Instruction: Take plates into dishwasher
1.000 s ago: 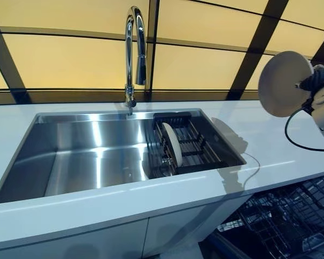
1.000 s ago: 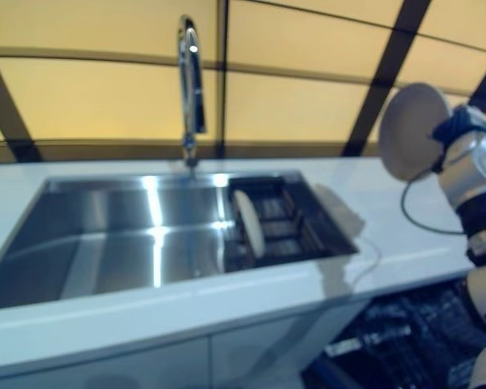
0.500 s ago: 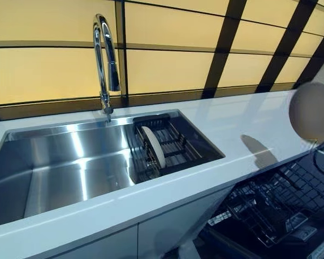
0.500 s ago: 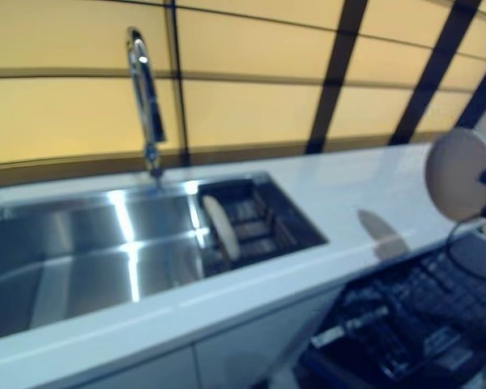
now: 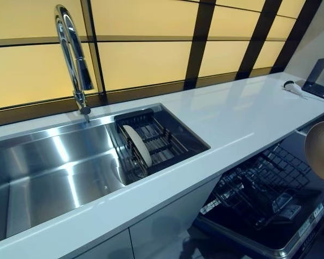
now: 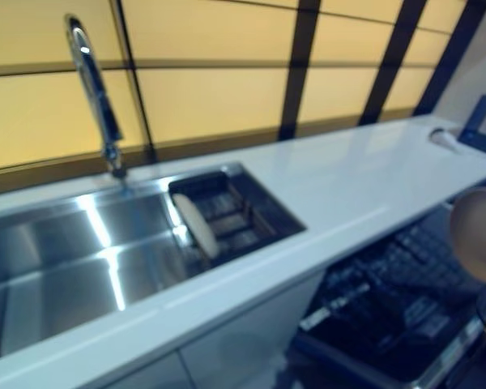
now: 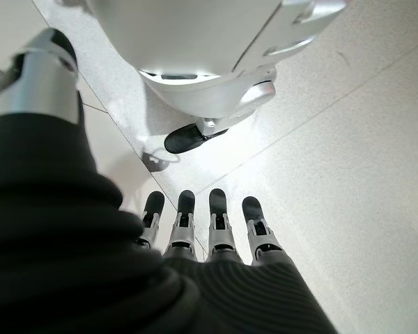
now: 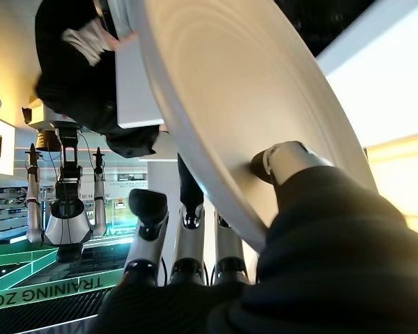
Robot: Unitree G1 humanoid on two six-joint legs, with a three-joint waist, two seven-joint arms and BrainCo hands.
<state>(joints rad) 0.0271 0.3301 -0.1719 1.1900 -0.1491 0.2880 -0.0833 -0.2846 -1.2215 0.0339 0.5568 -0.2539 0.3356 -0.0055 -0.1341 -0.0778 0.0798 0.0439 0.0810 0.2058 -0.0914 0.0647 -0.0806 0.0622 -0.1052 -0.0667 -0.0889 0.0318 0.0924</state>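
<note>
A round cream plate hangs at the right edge of the left eye view, above the pulled-out dark wire rack of the open dishwasher. In the right wrist view my right hand is shut on this plate, thumb pressed on one face and fingers behind the other. A second plate stands on edge in the black rack inside the sink. My left hand shows only in its own wrist view, fingers straight, pointing at the floor and holding nothing.
A steel sink basin with a tall chrome faucet sits in the white counter. A small white item and an open dark laptop lie at the counter's far right. White cabinet doors run below.
The camera has turned right, bringing the dishwasher into fuller view. The held plate has come down from above the counter to beside the dishwasher rack at the right edge.
</note>
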